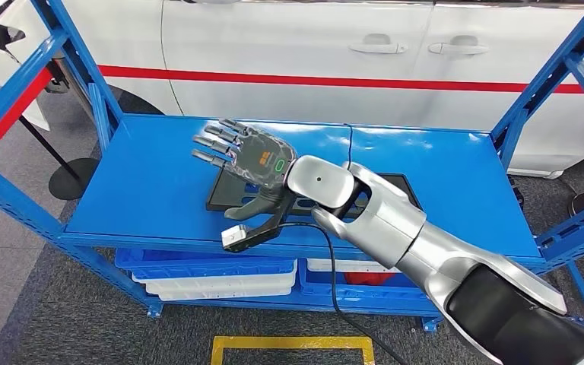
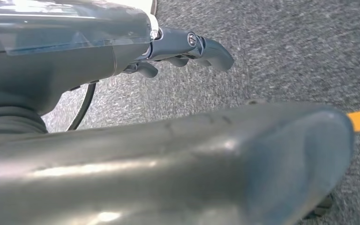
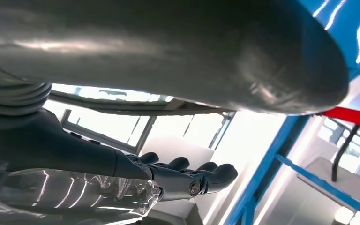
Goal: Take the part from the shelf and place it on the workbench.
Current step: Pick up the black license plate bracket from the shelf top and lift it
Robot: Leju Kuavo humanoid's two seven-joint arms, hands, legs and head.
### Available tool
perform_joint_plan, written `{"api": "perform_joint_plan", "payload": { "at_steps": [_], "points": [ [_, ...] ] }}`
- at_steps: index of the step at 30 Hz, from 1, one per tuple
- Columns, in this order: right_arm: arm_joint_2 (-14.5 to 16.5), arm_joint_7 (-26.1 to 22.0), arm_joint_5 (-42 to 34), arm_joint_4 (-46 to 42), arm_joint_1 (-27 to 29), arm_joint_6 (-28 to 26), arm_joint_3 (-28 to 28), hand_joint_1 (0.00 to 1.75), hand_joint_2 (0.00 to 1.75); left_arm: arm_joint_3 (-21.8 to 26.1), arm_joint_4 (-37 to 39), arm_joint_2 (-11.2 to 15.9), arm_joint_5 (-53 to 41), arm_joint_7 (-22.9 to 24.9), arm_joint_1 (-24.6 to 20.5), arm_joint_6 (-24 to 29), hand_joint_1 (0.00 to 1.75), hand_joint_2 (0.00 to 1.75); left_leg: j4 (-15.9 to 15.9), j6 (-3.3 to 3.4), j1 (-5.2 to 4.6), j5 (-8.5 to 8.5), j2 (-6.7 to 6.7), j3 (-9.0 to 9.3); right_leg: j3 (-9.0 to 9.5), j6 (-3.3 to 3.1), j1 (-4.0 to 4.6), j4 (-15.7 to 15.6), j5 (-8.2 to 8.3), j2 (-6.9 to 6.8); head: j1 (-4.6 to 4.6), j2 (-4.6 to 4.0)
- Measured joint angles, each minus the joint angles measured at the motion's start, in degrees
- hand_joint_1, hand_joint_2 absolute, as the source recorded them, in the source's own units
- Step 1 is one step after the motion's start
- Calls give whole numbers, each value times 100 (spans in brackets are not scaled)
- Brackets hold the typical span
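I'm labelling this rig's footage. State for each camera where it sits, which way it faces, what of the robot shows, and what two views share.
Head view: high on the body, looking forward and down at the blue shelf; the right hand hovers open over a black part.
Left wrist view: behind the left hand, facing grey floor.
Right wrist view: behind the right hand, facing along the shelf's blue frame.
Shared: head and right wrist views both show the right hand and shelf.

1. The flat dark part (image 1: pixel 224 190) on the blue shelf (image 1: pixel 144 190) is largely hidden under the right hand (image 1: pixel 247 163) and its silver arm
2. White and blue bins (image 1: pixel 213 277) below the shelf are cut off by its front edge
3. Whether the right hand touches the part cannot be told
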Motion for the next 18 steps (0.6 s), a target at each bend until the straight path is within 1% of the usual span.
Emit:
{"api": "perform_joint_plan", "payload": {
  "at_steps": [3, 6, 8, 13, 18],
  "points": [
    [158, 15, -19, 571, 58, -664, 141, 0, 0, -45, 0, -14, -52, 34, -51, -39, 0, 0, 0, -1, 0, -1, 1, 0, 0, 0, 0, 0, 0, 0, 0, 0],
    [404, 37, 22, 1287, 129, -1130, 231, 0, 0, -93, 0, -22, -68, 59, -91, -66, 0, 0, 0, -2, 0, -2, 0, 0, 0, 0, 0, 0, 0, 0, 0, 0],
    [561, 57, 56, 1707, 179, -1297, 275, 0, 0, -111, 0, -32, -69, 65, -103, -87, 0, 0, 0, -3, 0, -2, 1, 1, -1, 0, 0, 1, 0, 0, 0, 0],
    [852, 48, 55, 2430, 266, -1486, 302, 0, 0, -131, 0, -46, -97, 67, -119, -144, 0, 0, 0, -3, 0, -2, 2, 1, -3, -5, 1, 2, -4, 2, 0, 0],
    [1204, 89, 40, 3350, 495, -2139, 205, 0, 0, -177, 0, -62, -166, 88, -151, -181, 0, 0, 0, -5, 0, -3, 3, 1, -2, -8, 1, 3, -6, 3, 0, 0]
  ]
}}
